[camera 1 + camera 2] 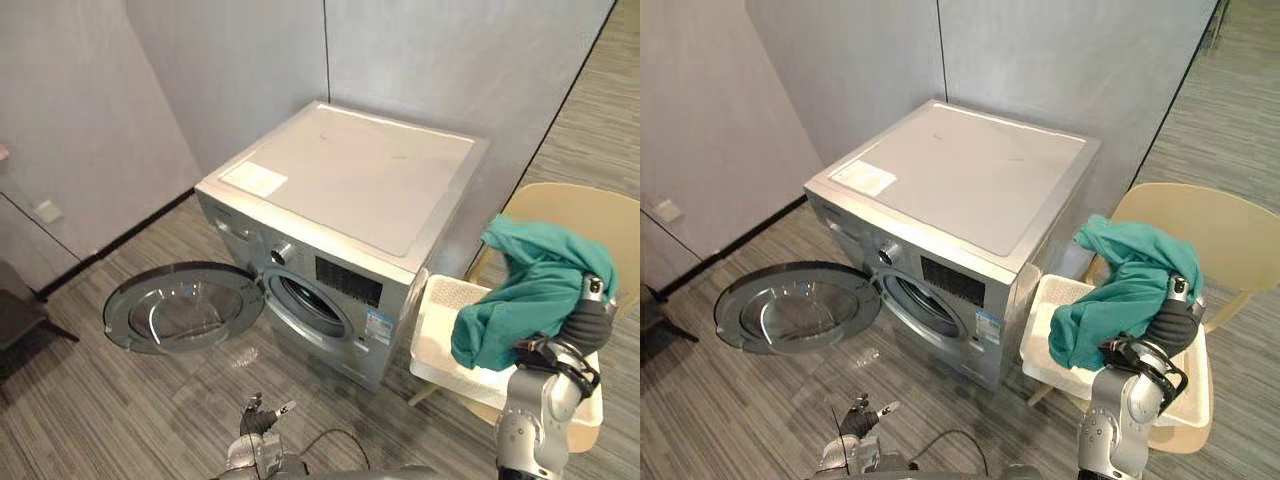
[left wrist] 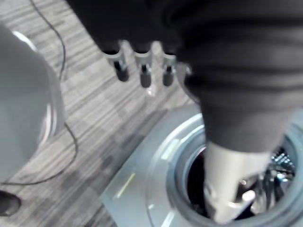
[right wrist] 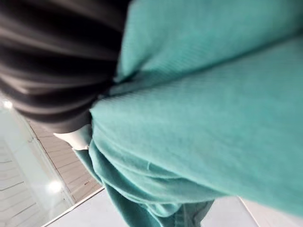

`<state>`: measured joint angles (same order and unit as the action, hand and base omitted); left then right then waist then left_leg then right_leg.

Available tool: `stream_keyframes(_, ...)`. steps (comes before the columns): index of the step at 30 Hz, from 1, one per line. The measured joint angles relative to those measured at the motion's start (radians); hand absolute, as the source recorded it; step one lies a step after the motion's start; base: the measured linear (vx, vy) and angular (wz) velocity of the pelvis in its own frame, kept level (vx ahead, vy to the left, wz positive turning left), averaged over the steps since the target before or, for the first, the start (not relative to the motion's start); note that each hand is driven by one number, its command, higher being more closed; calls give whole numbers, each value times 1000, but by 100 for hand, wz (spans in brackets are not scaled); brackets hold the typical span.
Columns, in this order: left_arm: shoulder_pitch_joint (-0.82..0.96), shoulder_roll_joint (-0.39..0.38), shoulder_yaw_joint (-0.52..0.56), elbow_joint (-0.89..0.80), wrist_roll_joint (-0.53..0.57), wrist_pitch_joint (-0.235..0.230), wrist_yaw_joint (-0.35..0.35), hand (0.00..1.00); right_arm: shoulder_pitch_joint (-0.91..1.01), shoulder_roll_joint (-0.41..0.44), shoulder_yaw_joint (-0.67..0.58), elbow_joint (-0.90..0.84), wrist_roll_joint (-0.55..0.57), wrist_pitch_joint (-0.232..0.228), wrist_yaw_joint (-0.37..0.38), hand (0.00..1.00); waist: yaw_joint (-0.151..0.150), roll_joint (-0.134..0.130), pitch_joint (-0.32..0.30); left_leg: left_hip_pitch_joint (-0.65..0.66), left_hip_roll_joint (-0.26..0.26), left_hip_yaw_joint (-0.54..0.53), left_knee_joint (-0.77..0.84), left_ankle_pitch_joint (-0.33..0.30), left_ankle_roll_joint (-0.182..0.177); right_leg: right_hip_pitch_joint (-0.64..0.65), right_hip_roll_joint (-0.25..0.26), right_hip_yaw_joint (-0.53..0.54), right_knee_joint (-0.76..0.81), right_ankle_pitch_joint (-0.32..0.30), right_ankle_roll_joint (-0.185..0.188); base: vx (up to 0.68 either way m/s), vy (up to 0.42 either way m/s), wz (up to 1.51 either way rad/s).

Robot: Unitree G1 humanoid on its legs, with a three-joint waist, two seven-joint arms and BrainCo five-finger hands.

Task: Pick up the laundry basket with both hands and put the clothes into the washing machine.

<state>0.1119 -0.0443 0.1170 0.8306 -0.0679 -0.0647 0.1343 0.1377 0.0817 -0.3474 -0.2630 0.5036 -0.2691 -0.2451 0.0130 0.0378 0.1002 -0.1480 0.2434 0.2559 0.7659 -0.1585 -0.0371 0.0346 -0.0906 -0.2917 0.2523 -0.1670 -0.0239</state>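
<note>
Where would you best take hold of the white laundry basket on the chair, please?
Probably at its rim, one hand on each of two opposite sides, coming down from above: the white laundry basket sits flat on the chair, open top up. The rim beside the washing machine is bare; the teal garment, held by the right hand, hangs over its middle.

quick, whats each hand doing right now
left hand: open, holding nothing.
right hand: closed, holding the green garment over the white basket.
</note>
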Motion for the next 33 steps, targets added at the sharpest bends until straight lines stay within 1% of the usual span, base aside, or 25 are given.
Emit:
stream_keyframes(3, 7, 6, 5, -6, -1, -8, 1, 0, 0, 0, 4, 3, 5, 0, 0, 100, -1, -19, 3, -17, 68, -36, -27, -7, 13, -23, -62, 54, 33, -6, 12, 29, 176, -40)
stream_keyframes(5, 13, 8, 8, -27, -8, -13, 5, 0, -16, -13, 4, 5, 20, 0, 0, 100, -5, -23, 2, -50, 132, -193, -121, -2, 18, -125, -118, 112, 175, -57, 67, 9, 342, -43)
stream_keyframes(7, 17, 8, 6, -39, -26, -14, 6, 0, -29, -23, 2, 6, 27, -1, 0, 100, -17, -23, 2, -64, 160, -280, -186, 5, 9, -194, -155, 137, 287, -105, 104, 20, 377, -6)
stream_keyframes(8, 18, 6, -2, -39, -38, -14, 8, 0, -30, -31, 2, 6, 27, -2, -1, 100, -36, -24, 2, -61, 170, -308, -254, 40, -5, -223, -195, 145, 355, -135, 143, 47, 497, 27)
stream_keyframes(9, 21, 2, -13, -40, -38, -14, 12, 0, -30, -42, 1, 5, 27, -3, -2, 100, -46, -20, 0, -39, 169, -298, -311, 108, -11, -234, -222, 155, 390, -150, 175, 82, 815, 47)
stream_keyframes(10, 29, -1, -38, -40, -38, -12, 20, 0, -25, -50, -1, 6, 27, -5, -6, 100, -55, -19, -15, -12, 154, -265, -357, 95, -167, -236, -265, 161, 408, -157, 244, 70, 654, 44)
stream_keyframes(11, 26, 2, -41, -41, -38, -12, 20, 0, -20, -31, -3, 5, 27, -6, -7, 100, -58, -28, -24, -1, 128, -253, -371, 54, -225, -231, -295, 166, 400, -150, 263, 42, 809, 50)
stream_keyframes(12, 21, 21, -48, -50, -38, -12, 19, 0, -6, -9, 3, 11, 31, 2, -12, 100, -54, -97, -24, -5, 71, -207, -367, 20, -223, -210, -358, 179, 339, -118, 281, -1, 530, 38)
stream_keyframes(14, 26, 33, -57, -68, -37, -12, 18, 0, 2, -2, 5, 1, 27, 10, -10, 100, -49, -115, -30, -35, 32, -196, -326, -11, -218, -140, -379, 169, 199, -17, 273, 29, 583, 27)
stream_keyframes(15, 29, 48, -84, -87, -34, -13, 15, 0, 7, 1, 4, -30, 19, 10, -11, 100, -45, -114, -35, -68, 12, -200, -261, -50, -200, -98, -386, 168, 100, 135, 271, 32, 557, 11)
stream_keyframes(17, 27, 52, -89, -91, -31, -13, -4, 0, 7, 1, 3, -38, -7, 10, -9, 100, -40, -109, -37, -65, -27, -177, -245, -76, -163, -106, -412, 189, 57, 295, 227, -1, 593, -19)
stream_keyframes(18, 28, 45, -88, -91, -18, -13, -6, 0, 7, 1, 4, -36, -22, 12, -13, 100, -27, -99, -39, -44, -51, -124, -258, -90, -136, -137, -435, 181, 11, 444, 139, 12, 681, -100)
stream_keyframes(19, 31, 32, -83, -93, -2, -13, -6, 0, 1, -9, 14, -28, -32, 14, -16, 100, 5, -70, -32, -5, -50, -41, -296, -82, -95, -180, -445, 138, 1, 520, 30, 11, 500, -117)
stream_keyframes(20, 32, 33, -76, -93, 2, -12, -4, 0, -2, -9, 21, -24, -36, 17, -16, 100, 6, -72, -32, 14, -56, -15, -317, -70, -72, -201, -443, 96, 58, 478, 29, -11, 421, -116)
stream_keyframes(21, 41, 43, -73, -95, 6, -12, -2, 0, -3, -10, 36, -15, -40, 18, -15, 100, -1, -54, -24, 53, -70, 22, -370, -48, -37, -214, -417, 1, 172, 348, 64, -41, 340, -76)
stream_keyframes(22, 47, 48, -69, -94, 12, -12, -2, 0, -3, -10, 42, -9, -43, 17, -14, 100, -2, -47, -24, 92, -81, 58, -422, -32, -20, -210, -365, -55, 244, 230, 122, -52, 329, -73)
stream_keyframes(23, 51, 48, -65, -94, 12, -12, -1, 0, -4, -10, 48, -4, -43, 17, -12, 100, 1, -44, -27, 107, -87, 79, -444, -24, -14, -209, -336, -75, 266, 173, 135, -49, 298, -75)
stream_keyframes(24, 55, 48, -64, -92, 12, -12, -1, 0, -6, -10, 59, 8, -42, 17, -1, 100, 1, -39, -29, 125, -95, 108, -476, -16, -9, -203, -281, -104, 286, 92, 135, -37, 196, -60)
stream_keyframes(25, 56, 48, -63, -90, 12, -12, -1, 0, -5, -11, 66, 14, -42, 17, 4, 100, -1, -40, -30, 131, -99, 119, -488, -12, -7, -199, -255, -118, 285, 61, 134, -45, 170, -73)
stream_keyframes(26, 57, 45, -53, -74, 11, -11, -1, 0, -4, -12, 88, 36, -41, 17, 11, 100, 1, -43, -31, 146, -110, 151, -516, -2, -6, -191, -190, -126, 255, 4, 119, -34, 49, -56)
stream_keyframes(27, 57, 44, -43, -67, 11, -10, -1, 0, -6, -12, 97, 47, -39, 17, 14, 100, 0, -53, -36, 152, -117, 158, -525, 5, -6, -179, -172, -130, 216, -9, 103, -31, 13, -52)
stream_keyframes(28, 59, 44, -36, -50, 11, -8, -1, 0, -4, -12, 103, 63, -24, 18, 26, 100, -4, -48, -37, 159, -124, 156, -537, 17, -11, -138, -153, -119, 122, -4, 118, -12, -30, -22)
stream_keyframes(30, 52, 34, -36, -38, 11, -7, 0, 0, -1, -13, 97, 101, -1, 20, 34, 100, -8, -33, -35, 163, -121, 121, -578, 57, -7, -92, -101, -99, 5, 31, 113, -26, -75, 1)
stream_keyframes(32, 51, 29, -35, -37, 12, -7, 1, 0, -1, -13, 93, 107, 6, 25, 34, 100, -2, -28, -38, 163, -109, 102, -601, 72, -23, -71, -68, -90, -64, 70, 117, -55, -82, 3)
stream_keyframes(33, 51, 30, -34, -37, 11, -7, 1, 0, -3, -13, 98, 107, 8, 25, 35, 100, 2, -32, -39, 165, -105, 102, -623, 82, -38, -66, -48, -86, -102, 78, 103, -69, -96, -7)
